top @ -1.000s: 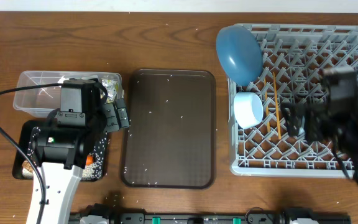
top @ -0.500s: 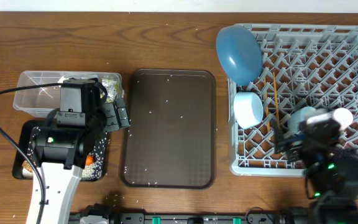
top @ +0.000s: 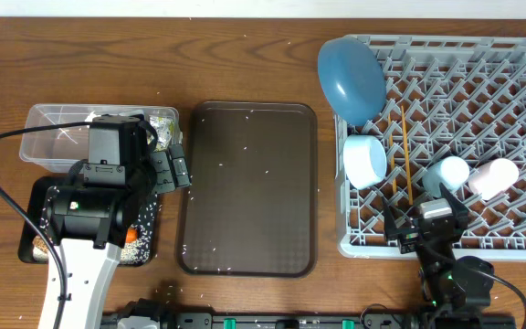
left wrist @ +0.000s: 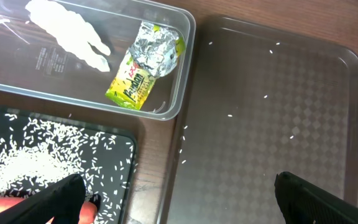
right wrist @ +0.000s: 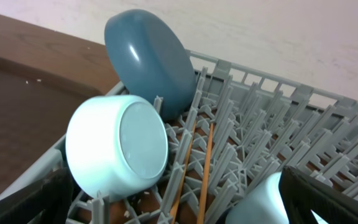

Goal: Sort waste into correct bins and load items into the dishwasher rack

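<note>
The grey rack (top: 482,100) holds the blue plate (top: 350,75) on edge, the pale blue bowl (top: 365,162) on its side, the chopsticks (top: 405,155), the light-blue cup (top: 447,172) and the pinkish-white cup (top: 494,178). My right gripper (top: 425,222) is open and empty at the rack's front edge. Its view shows the plate (right wrist: 149,62), bowl (right wrist: 117,146), chopsticks (right wrist: 205,168) and light-blue cup (right wrist: 260,202). My left gripper (left wrist: 179,205) is open and empty over the gap beside the black tray (left wrist: 120,146). That tray holds rice (left wrist: 23,165) and a carrot (top: 131,235). The clear tub (left wrist: 185,68) holds tissue (left wrist: 67,34) and the foil wrapper (left wrist: 143,68).
The dark brown serving tray (top: 247,187) lies in the middle with a few rice grains on it. More grains are scattered on the wooden table (top: 245,64). The left arm's body covers much of the black tray in the overhead view.
My right arm has pulled back from over the rack to its front edge. The two cups it covered now show lying in the rack. The left arm has not moved.
</note>
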`<action>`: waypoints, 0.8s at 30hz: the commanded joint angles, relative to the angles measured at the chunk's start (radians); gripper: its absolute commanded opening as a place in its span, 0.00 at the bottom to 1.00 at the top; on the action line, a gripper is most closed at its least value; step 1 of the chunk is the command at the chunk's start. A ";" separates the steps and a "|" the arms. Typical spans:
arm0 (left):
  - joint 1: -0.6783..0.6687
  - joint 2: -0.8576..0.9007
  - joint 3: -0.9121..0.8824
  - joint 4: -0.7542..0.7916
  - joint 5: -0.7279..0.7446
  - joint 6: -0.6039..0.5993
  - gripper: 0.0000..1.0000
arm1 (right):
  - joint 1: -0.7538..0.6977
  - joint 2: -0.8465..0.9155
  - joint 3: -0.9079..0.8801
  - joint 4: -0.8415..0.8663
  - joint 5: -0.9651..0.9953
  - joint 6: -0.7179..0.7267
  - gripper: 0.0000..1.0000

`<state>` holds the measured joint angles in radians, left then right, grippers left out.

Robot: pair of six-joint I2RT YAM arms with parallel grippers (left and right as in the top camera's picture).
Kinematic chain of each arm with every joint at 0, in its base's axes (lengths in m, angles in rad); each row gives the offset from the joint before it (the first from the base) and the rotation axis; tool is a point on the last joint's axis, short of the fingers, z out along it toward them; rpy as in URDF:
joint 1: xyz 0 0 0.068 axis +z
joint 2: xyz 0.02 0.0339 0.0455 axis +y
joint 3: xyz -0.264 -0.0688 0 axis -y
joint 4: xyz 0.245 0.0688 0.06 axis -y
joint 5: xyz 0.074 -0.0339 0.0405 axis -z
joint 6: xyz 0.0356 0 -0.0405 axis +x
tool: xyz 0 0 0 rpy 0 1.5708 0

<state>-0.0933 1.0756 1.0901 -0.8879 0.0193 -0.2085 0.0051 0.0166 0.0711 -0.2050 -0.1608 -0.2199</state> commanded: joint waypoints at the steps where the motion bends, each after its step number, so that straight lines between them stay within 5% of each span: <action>1: 0.004 -0.004 0.015 -0.002 -0.008 0.006 0.98 | 0.015 -0.011 -0.015 0.024 0.000 -0.010 0.99; 24: 0.004 -0.004 0.015 -0.002 -0.008 0.006 0.98 | 0.015 -0.011 -0.045 0.101 -0.010 -0.009 0.99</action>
<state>-0.0933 1.0752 1.0901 -0.8879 0.0196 -0.2085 0.0051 0.0135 0.0360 -0.1078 -0.1642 -0.2199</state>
